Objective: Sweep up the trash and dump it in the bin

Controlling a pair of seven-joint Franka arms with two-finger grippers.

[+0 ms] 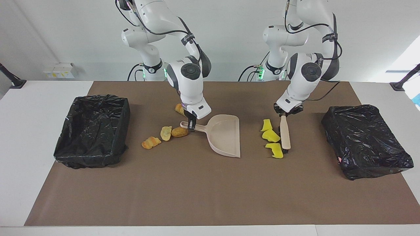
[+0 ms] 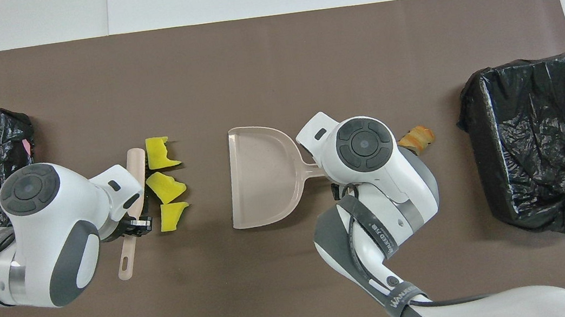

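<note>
- Nearest the robots, one golden-brown bread-like piece (image 1: 179,108) lies on the brown table mat (image 1: 203,190), beside the right arm's wrist.
- The right gripper (image 1: 191,125) is clamped on the handle of a beige plastic dustpan (image 1: 225,135), whose flat pan rests on the mat with its open edge turned toward the left arm's end of the table.
- Three more golden-brown bread-like pieces (image 1: 165,133) lie in a row just beside the dustpan's handle, toward the right arm's end.
- The left gripper (image 1: 284,114) is closed on the handle of a beige hand brush with dark bristles (image 1: 284,134).
- The brush lies just beside three bright yellow foam chunks (image 1: 271,135), bristles against them.
- The chunks lie between brush and dustpan.
- A black-bag-lined bin (image 1: 93,129) stands at the right arm's end of the table.
- A second black-lined bin (image 1: 366,139) stands at the left arm's end.
</note>
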